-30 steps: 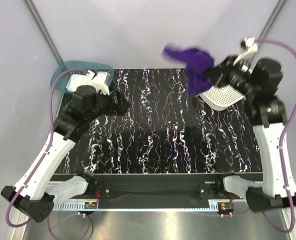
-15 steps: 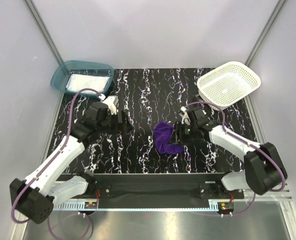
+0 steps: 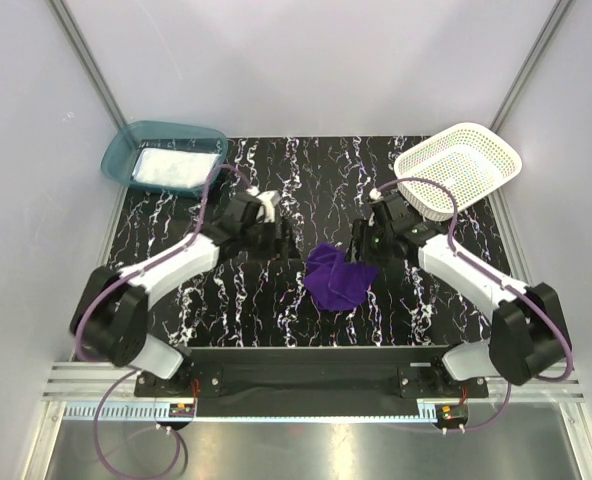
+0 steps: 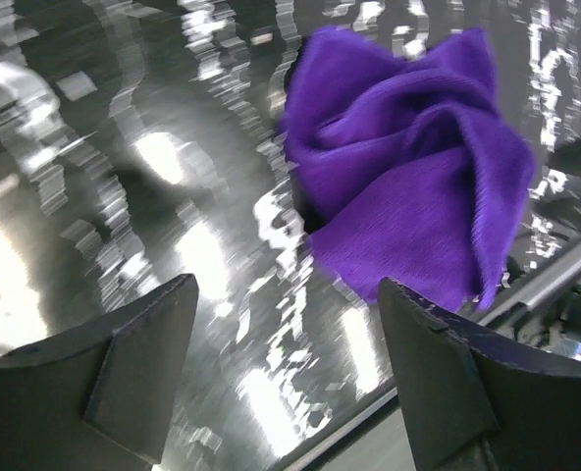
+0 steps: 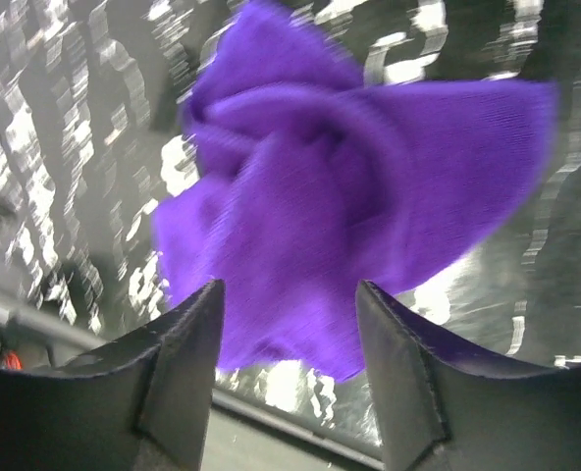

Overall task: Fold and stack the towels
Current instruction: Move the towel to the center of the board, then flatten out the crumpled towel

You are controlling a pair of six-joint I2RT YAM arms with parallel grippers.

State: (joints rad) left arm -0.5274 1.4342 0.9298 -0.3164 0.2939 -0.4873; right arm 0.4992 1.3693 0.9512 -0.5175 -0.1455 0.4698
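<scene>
The deep purple towel (image 3: 336, 279) lies crumpled on the black marbled table (image 3: 446, 300), a little right of centre. It fills the upper right of the left wrist view (image 4: 408, 186) and the middle of the right wrist view (image 5: 340, 206). My left gripper (image 3: 286, 241) (image 4: 290, 368) stands open just left of the towel, with only table between its fingers. The right gripper (image 3: 359, 254) (image 5: 290, 368) hovers open at the towel's far right edge, holding nothing. A white towel (image 3: 168, 168) lies in the teal bin. The light blue towel is out of view.
The teal translucent bin (image 3: 126, 148) stands at the table's far left corner. A white mesh basket (image 3: 458, 168) sits at the far right corner, right behind the right arm. Metal rails run along the table's near edge.
The right arm swung the purple towel from above the basket down to the table and opened off it. The left arm moved right toward the towel, its jaws narrowing a little.
</scene>
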